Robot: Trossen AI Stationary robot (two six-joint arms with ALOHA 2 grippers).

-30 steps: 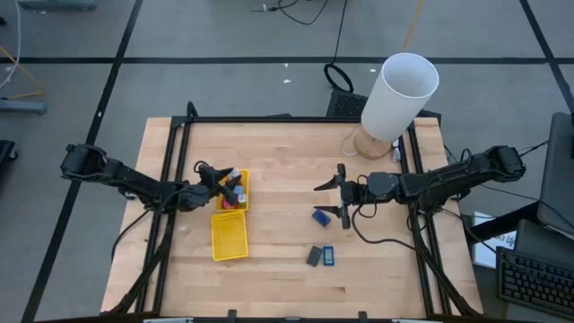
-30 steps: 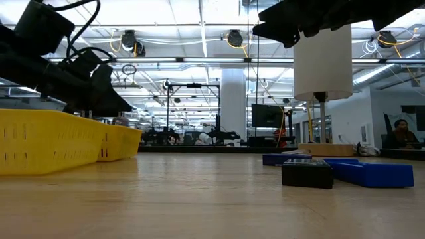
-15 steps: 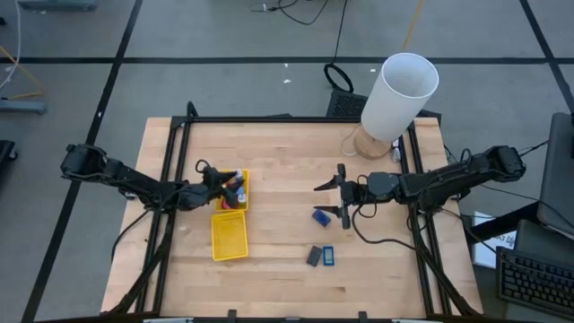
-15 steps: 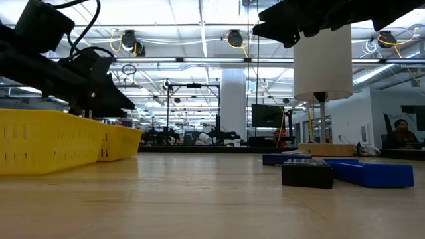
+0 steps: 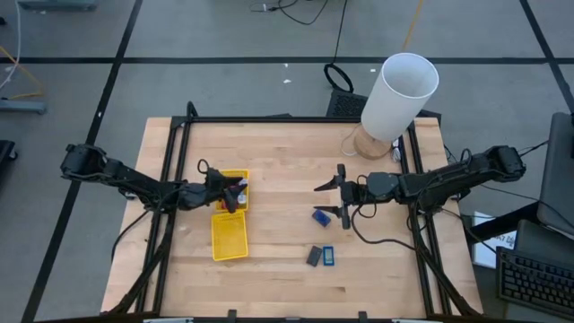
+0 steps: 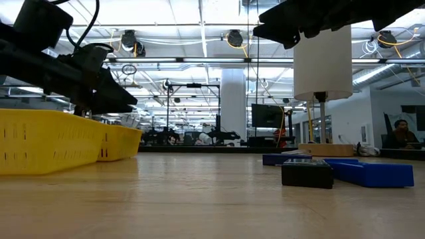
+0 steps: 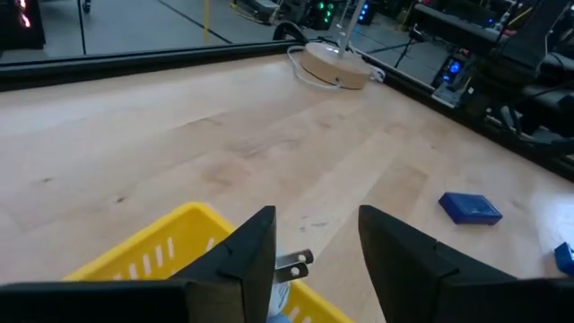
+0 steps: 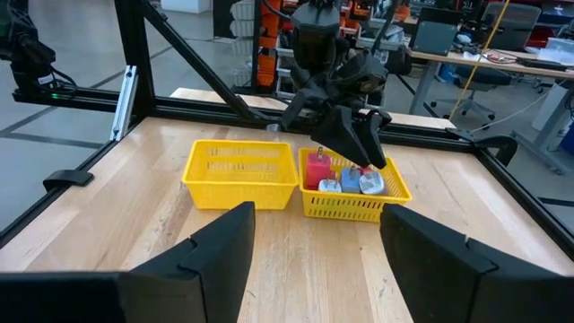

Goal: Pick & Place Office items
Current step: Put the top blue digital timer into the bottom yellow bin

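Left gripper (image 5: pixel 235 192) over far tray (image 5: pixel 230 235) compartment, left of frame centre; fingers (image 7: pixel 256 256) apart, nothing seen clamped between them. Red, blue, pale pieces (image 8: pixel 345 180) lie in that compartment. Right gripper (image 5: pixel 342 193) right of centre, fingers wide apart, empty. Blue piece (image 5: pixel 320 216) just below it; grey rectangle (image 5: pixel 313 256) and blue rectangle (image 5: pixel 328 256) lower centre.

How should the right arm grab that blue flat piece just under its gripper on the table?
Probably from straight above, pinching the blue flat piece across its narrower sides: it lies flat on bare wood, apart from other items. The right gripper stands open beside it.
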